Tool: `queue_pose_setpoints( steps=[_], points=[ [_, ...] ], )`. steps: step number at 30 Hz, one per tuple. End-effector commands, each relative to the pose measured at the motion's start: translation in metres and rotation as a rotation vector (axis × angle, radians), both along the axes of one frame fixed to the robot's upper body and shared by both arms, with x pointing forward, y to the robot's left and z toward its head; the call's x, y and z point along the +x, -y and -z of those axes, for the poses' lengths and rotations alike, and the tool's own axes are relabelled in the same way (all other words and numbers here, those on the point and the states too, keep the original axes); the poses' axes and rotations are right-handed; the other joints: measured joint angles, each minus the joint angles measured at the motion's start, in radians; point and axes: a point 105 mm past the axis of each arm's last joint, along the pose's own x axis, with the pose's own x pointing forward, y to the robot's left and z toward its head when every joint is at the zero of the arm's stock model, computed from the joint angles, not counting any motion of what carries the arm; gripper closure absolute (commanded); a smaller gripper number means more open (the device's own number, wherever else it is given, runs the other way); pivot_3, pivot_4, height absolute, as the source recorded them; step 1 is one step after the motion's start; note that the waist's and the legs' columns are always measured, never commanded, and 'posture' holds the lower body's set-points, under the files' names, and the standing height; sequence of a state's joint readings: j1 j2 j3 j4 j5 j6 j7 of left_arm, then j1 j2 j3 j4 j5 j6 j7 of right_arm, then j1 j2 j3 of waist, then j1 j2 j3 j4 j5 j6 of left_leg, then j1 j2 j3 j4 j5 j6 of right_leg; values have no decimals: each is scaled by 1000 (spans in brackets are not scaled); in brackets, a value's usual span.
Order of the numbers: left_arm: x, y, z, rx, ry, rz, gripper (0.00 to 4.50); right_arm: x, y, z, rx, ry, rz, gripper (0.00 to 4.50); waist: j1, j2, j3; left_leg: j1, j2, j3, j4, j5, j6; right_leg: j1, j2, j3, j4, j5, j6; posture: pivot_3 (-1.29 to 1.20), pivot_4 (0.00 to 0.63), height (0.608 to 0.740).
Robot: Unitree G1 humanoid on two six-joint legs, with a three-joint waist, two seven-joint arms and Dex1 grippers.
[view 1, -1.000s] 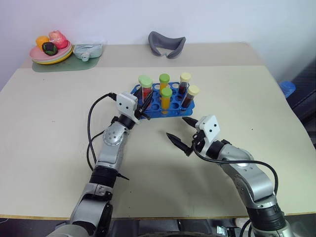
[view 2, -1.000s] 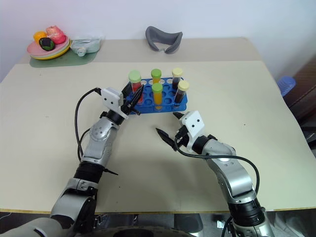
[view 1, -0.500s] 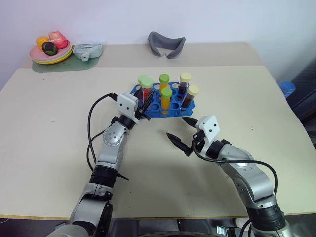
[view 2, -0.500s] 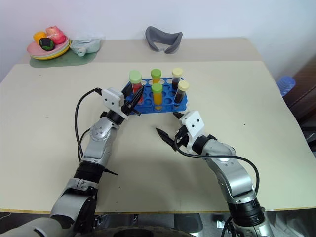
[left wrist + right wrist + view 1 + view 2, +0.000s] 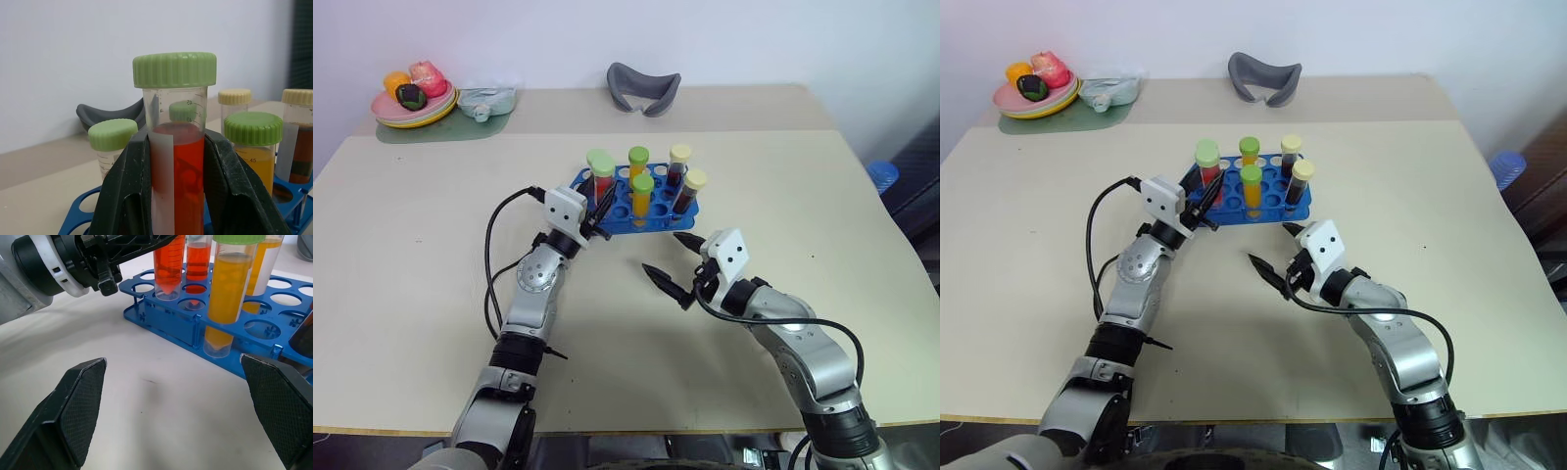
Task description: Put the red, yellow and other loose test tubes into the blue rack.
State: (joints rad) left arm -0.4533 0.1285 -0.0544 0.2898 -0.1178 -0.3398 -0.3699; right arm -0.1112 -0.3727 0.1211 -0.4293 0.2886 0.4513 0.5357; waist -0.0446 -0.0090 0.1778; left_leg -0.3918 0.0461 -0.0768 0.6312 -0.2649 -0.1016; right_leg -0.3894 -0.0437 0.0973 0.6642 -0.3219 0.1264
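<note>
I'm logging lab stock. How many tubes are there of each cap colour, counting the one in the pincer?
Green caps: 4, including the red tube gripped by the left pincer
Pale-yellow caps: 2
Total: 6 tubes

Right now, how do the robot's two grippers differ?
The left gripper is shut on the red tube, holding it upright over the blue rack; the right gripper is open and holds nothing. The left one reaches the rack's near left corner, while the right one hangs over the bare table just in front of the rack. Both have two black fingers.
</note>
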Motion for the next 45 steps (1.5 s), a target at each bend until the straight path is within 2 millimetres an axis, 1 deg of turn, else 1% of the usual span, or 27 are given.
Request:
queue_pose_setpoints(
  steps=[1,11,13,15,18,19,23,26,29,31,33,35,37,42,45],
  points=[
    [-2,-6,2,9,-5,-18,3673,-4,-6,-10,23,38,-21,0,0,0,0,0,0,0,0,0,0,0,0,0,0,0,0,0,150,740],
    [0,-2,4,7,-23,-5,3673,-5,-6,-10,26,39,-19,0,0,0,0,0,0,0,0,0,0,0,0,0,0,0,0,0,150,740],
    [0,-3,4,-6,-28,-8,2623,-4,-6,-10,26,40,-17,0,0,0,0,0,0,0,0,0,0,0,0,0,0,0,0,0,150,740],
    [1,-4,2,-11,-26,-15,1750,-4,-6,-10,25,41,-15,0,0,0,0,0,0,0,0,0,0,0,0,0,0,0,0,0,150,740],
    [-1,-9,-3,-27,-11,-25,148,-4,-6,-10,21,43,-13,0,0,0,0,0,0,0,0,0,0,0,0,0,0,0,0,0,150,740],
    [-3,-10,-4,-34,-8,-23,67,-4,-5,-11,18,46,-12,0,0,0,0,0,0,0,0,0,0,0,0,0,0,0,0,0,150,740],
    [-15,-24,-20,-61,28,-30,67,-2,5,-16,-1,68,2,0,-1,0,0,0,0,0,0,0,0,0,0,0,0,0,0,0,150,740],
    [-31,-35,-30,-44,44,-17,67,-2,18,-21,-32,83,10,0,0,0,0,0,0,0,0,0,0,0,0,0,0,0,0,0,150,740],
    [-45,-55,-43,-2,63,-39,67,-4,34,-24,-78,92,12,0,1,0,0,0,0,0,0,0,0,0,0,0,0,0,0,0,150,740],
    [-53,-66,-48,31,50,-46,67,-5,47,-26,-103,89,18,0,1,0,0,0,0,0,0,0,0,0,0,0,0,0,0,0,150,740],
    [-61,-78,-45,76,1,-27,67,-8,59,-27,-132,89,25,0,-1,0,0,0,0,0,0,0,1,1,0,0,0,0,0,0,150,740],
    [-72,-90,-36,118,-79,-5,67,-10,74,-29,-159,80,38,0,-1,0,0,0,0,0,-1,-1,1,0,0,0,0,0,0,0,150,740],
    [-83,-111,-25,147,-161,-15,67,-11,89,-32,-181,72,61,0,-2,0,0,0,1,0,-1,-1,1,0,0,0,0,0,0,0,150,740],
    [-103,-162,3,211,-284,-171,67,-6,130,-40,-210,65,150,0,2,0,0,1,1,0,0,-1,2,1,0,0,0,0,0,0,150,740],
    [-110,-178,12,221,-308,-235,67,0,140,-40,-217,66,169,0,2,0,0,1,1,1,0,-1,2,2,0,0,-1,0,0,0,150,740]
  ],
)
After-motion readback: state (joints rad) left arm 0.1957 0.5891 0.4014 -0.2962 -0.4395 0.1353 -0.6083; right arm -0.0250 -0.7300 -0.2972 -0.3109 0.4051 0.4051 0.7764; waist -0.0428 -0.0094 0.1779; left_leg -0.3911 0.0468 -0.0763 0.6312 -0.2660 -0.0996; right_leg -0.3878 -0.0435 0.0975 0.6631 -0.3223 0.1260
